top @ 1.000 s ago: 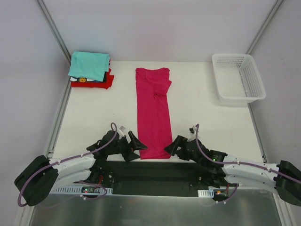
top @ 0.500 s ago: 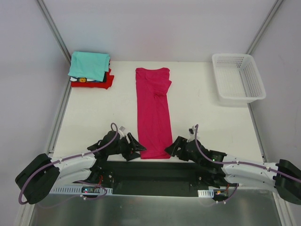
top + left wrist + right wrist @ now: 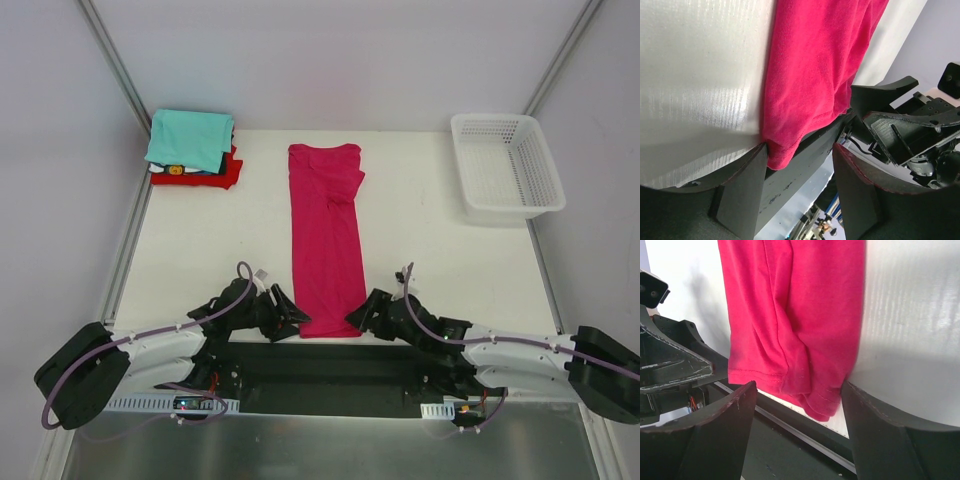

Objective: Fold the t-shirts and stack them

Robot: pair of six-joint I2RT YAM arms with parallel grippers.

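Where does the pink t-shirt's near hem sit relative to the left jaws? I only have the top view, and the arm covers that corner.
Observer: In the left wrist view, one hem corner of the pink t-shirt lies between the open left jaws and is not pinched.
Operator: And the right jaws?
Observer: In the right wrist view they are open too, straddling the other hem corner, which lies just short of the table edge.

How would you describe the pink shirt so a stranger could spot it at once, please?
On the white table, look down the middle: a long, narrow pink shirt lies flat there. Unlike the folded stack in the far left corner, it lies alone.
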